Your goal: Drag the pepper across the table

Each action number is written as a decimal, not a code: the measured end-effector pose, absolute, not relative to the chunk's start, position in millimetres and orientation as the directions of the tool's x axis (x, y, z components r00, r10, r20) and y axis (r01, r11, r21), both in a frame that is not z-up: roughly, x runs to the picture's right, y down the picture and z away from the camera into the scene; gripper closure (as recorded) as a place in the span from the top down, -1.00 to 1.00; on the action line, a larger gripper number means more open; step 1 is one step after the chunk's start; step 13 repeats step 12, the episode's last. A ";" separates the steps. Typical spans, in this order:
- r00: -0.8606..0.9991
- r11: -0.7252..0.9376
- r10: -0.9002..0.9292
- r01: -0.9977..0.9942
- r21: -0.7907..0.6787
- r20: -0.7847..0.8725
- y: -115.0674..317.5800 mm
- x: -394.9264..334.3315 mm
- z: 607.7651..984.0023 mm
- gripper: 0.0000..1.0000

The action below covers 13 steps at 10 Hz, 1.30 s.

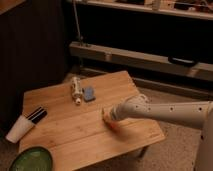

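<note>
The robot's hand [106, 115] is down at the surface of a light wooden table [75, 136], in the right half of the top, a little toward the front edge. The hand is partly open; whether it is gripping something cannot be told. It sits at the end of a white arm [165, 110] dotted with small dark holes, which reaches in level from the right edge of the view and narrows to a rounded wrist just before the hand.

The pepper [114, 125], a small orange-red shape, lies on the table right at the hand, just in front of it and slightly to its right. It is too close to say whether the two touch.

Farther back, near the middle of the table, a pale bottle [76, 90] lies on its side with its long axis running front to back. A small blue-grey block [89, 94] lies just beside it on the right.

Well apart from these, at the table's left edge, a white cup [17, 129] lies tipped over, its mouth hanging past the edge. Touching or almost touching its upper end is a short black object with a white stripe [37, 115].

At the front left corner a round green bowl [31, 160] is partly cut off by the bottom of the view.

Behind the table stand dark panels crossed by long pale rails [140, 57]. The floor [177, 150] around the table is speckled grey.
</note>
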<state>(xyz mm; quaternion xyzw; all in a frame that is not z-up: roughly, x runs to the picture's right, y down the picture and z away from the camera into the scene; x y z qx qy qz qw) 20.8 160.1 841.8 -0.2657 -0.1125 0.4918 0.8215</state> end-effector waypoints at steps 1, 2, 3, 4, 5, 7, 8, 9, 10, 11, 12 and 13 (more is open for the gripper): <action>0.492 0.375 0.867 -0.747 -0.549 -0.077 163.4 21.2 839.1 -0.55; 0.491 0.374 0.868 -0.747 -0.550 -0.077 166.0 22.5 836.2 -0.55; 0.490 0.372 0.868 -0.747 -0.551 -0.078 168.8 23.8 833.0 -0.55; 0.488 0.369 0.869 -0.748 -0.551 -0.081 171.0 25.3 830.4 -0.55; 0.490 0.370 0.868 -0.747 -0.552 -0.081 173.4 27.2 826.7 -0.55; 0.499 0.374 0.862 -0.743 -0.555 -0.086 178.6 29.4 821.9 -0.55; 0.504 0.377 0.859 -0.740 -0.557 -0.088 182.3 30.4 819.3 -0.55; 0.508 0.379 0.857 -0.738 -0.558 -0.090 185.2 31.1 817.3 -0.55; 0.511 0.380 0.855 -0.737 -0.559 -0.091 187.3 31.8 816.0 -0.55; 0.515 0.382 0.852 -0.735 -0.560 -0.094 189.8 32.9 814.6 -0.55; 0.519 0.384 0.849 -0.733 -0.562 -0.097 192.0 33.7 813.7 -0.55; 0.519 0.384 0.849 -0.733 -0.562 -0.097 192.0 33.7 813.7 -0.55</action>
